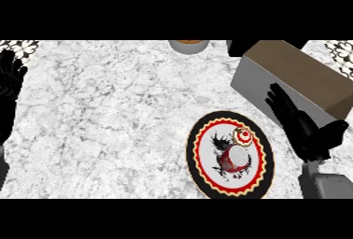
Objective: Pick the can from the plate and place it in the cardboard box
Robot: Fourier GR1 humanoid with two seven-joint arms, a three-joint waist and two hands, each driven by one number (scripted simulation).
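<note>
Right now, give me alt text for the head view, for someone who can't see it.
A can stands on a round plate with a red and black rim on a marble counter. The right hand hovers open between the plate and a cardboard box; the left hand rests at the view's left edge.
</note>
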